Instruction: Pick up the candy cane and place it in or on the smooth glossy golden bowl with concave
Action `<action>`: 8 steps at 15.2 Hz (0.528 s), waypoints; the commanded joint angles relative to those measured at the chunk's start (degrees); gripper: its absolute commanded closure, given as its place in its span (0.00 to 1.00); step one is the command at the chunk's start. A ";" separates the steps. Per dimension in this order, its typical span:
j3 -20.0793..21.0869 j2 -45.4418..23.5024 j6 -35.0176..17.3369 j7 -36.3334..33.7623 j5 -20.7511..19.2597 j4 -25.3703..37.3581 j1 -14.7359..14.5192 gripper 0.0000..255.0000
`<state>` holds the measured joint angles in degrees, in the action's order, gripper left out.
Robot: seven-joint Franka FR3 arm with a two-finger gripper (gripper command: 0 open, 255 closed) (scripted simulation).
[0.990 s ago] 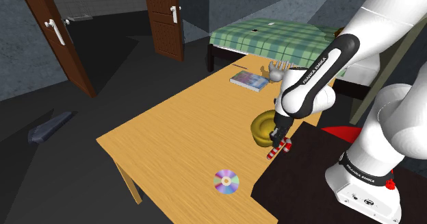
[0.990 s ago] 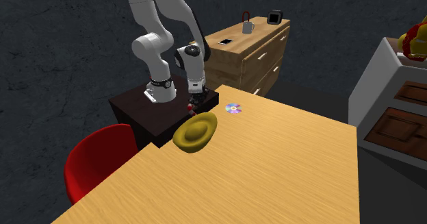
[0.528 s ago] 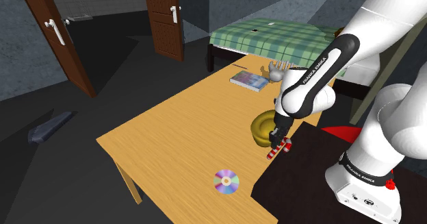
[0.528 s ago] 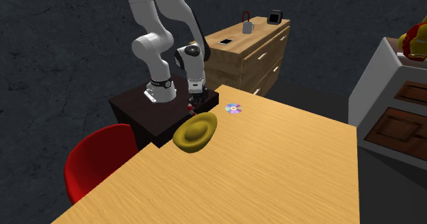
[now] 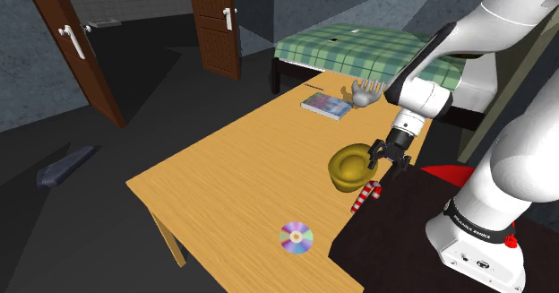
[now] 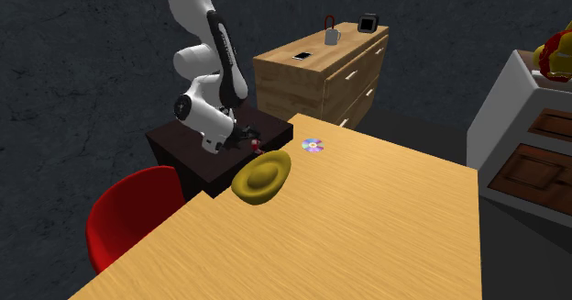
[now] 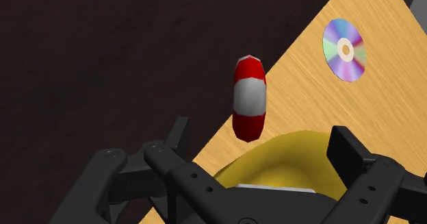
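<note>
Hovering by the golden bowl [image 5: 349, 166], the hand [image 5: 388, 159] is spread.
The candy cane [image 5: 367, 194] is seen lying ungripped at the bench [image 5: 224, 184] edge.

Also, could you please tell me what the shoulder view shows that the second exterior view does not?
The shoulder view adds the green-checked bed, the brown doors and a book. The second exterior view adds the wooden dresser with a mug on top. Both share the table, the golden bowl, the disc and the candy cane near the bowl.

White arm [image 5: 527, 161], dark joints [image 5: 437, 47]; black tool [image 5: 387, 158]; red base button [image 5: 511, 241]
</note>
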<state>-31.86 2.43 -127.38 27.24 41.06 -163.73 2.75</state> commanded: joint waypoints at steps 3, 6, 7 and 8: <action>-1.19 -5.16 3.33 4.13 6.36 1.19 0.96 0.00; 0.41 -7.47 2.23 6.54 10.68 0.89 -0.13 0.00; 0.99 -8.28 1.91 7.36 12.16 0.83 -0.47 0.00; 1.33 -8.74 1.73 7.84 13.02 0.81 -0.66 0.00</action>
<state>-31.04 -5.44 -125.42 34.26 52.65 -162.99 2.37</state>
